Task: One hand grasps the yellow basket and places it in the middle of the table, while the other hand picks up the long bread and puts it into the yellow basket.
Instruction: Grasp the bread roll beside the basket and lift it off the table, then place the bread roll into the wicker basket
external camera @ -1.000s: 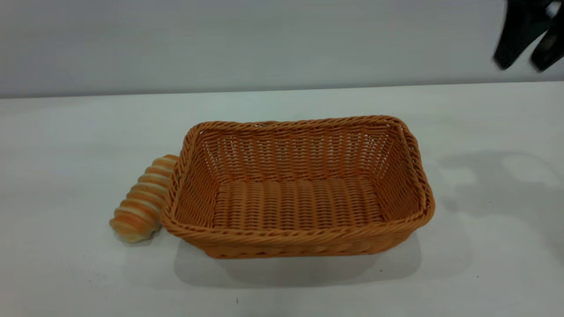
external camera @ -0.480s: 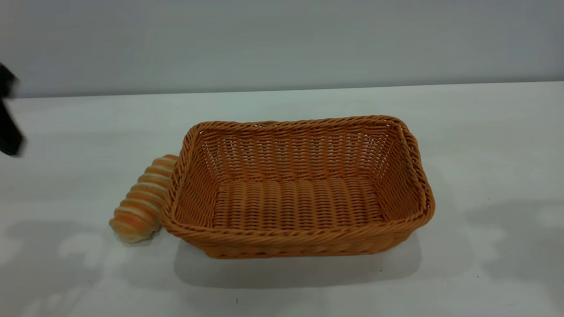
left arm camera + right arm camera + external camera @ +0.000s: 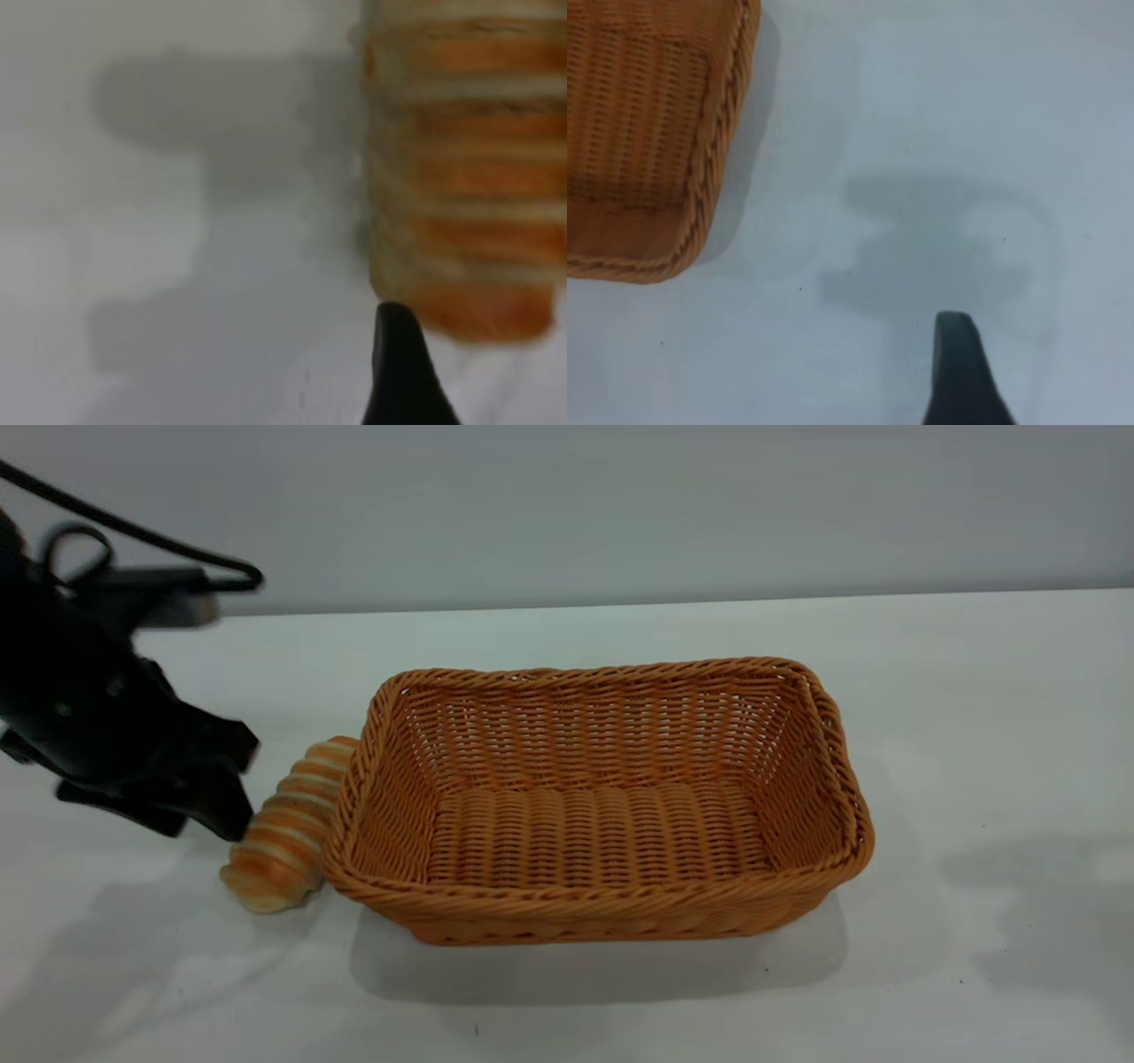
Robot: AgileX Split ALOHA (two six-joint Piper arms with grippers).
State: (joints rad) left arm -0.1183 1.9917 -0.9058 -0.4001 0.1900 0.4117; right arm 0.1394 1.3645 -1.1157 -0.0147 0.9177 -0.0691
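The left gripper (image 3: pixel 208 815), fingers' state unclear, hovers just beside the long bread (image 3: pixel 285 828), which touches the yellow basket (image 3: pixel 602 797) at its 9 o'clock side on the worktop (image 3: pixel 974 708).

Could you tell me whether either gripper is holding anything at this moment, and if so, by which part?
Nothing is held. The left gripper is beside the long bread, which lies on the table against the yellow basket.

Soft, even overhead light is seen throughout. A shadow is cast at 6 o'clock of the basket (image 3: pixel 602 797) on the table (image 3: pixel 974 691). The left gripper (image 3: pixel 199 819) is motion-blurred; the bread (image 3: pixel 465 177) is smeared up close.
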